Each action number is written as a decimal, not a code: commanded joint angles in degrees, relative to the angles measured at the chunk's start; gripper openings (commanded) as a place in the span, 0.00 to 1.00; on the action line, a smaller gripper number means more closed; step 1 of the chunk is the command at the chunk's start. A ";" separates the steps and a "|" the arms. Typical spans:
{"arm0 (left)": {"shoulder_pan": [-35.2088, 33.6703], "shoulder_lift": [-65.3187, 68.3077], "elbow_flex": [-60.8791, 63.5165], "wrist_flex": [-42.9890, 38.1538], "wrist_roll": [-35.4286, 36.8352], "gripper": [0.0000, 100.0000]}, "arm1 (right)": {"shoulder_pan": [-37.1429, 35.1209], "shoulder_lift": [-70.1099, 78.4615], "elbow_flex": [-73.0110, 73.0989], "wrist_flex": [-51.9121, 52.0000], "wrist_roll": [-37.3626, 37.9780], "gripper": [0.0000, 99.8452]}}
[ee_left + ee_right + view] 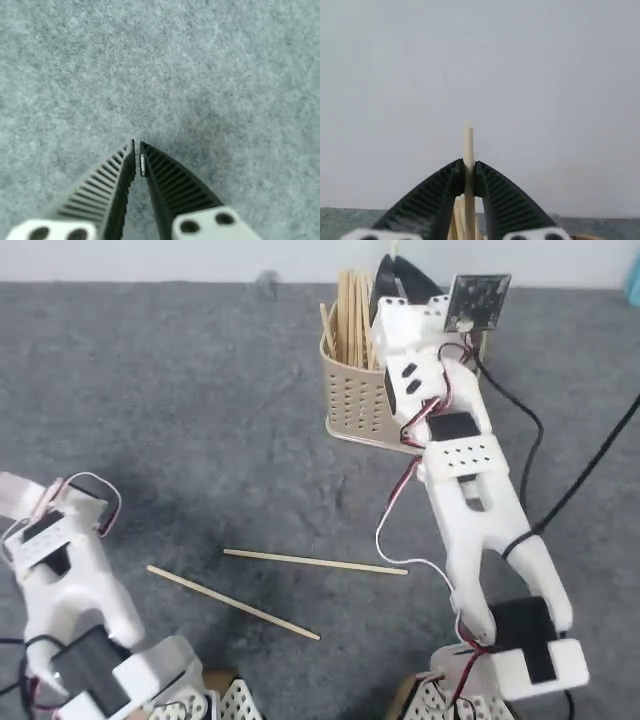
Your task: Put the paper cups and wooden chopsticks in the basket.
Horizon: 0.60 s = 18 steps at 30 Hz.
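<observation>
- Beige perforated basket (360,405) is standing at the far side of the grey felt mat (150,390), carrying a bundle of wooden chopsticks (352,320) that are leaning upright inside it.
- Right gripper (469,172) is hovering just above the basket's rim. Its dark ribbed jaws are clenching a single chopstick (469,142), which is pointing up past the fingertips against the pale wall (470,60). The tops of the bundled sticks are showing just beneath it.
- Two more sticks are lying flat on the mat between the two arms, well apart from the basket: a level chopstick (315,561) and, nearer the front, a slanting chopstick (232,602).
- Left gripper (136,148) is hanging over bare mat, its jaws pressing together with nothing between them.
</observation>
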 commanded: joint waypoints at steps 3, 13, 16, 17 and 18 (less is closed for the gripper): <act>0.26 -0.35 -1.27 -1.67 0.44 0.01 | -1.45 -3.21 0.00 -0.48 -0.35 0.21; 0.18 -0.35 -1.27 -1.67 0.44 0.01 | -1.89 -18.15 -5.01 15.08 -0.88 0.22; 0.18 -0.35 -1.27 -1.67 0.44 0.01 | -1.98 -25.27 -5.10 24.31 -4.31 0.22; 0.18 -0.35 -1.27 -1.67 0.44 0.01 | -1.98 -27.56 -5.19 27.30 -5.63 0.22; 0.18 -0.35 -1.27 -1.67 0.44 0.01 | -1.98 -29.76 -5.19 30.11 -6.59 0.22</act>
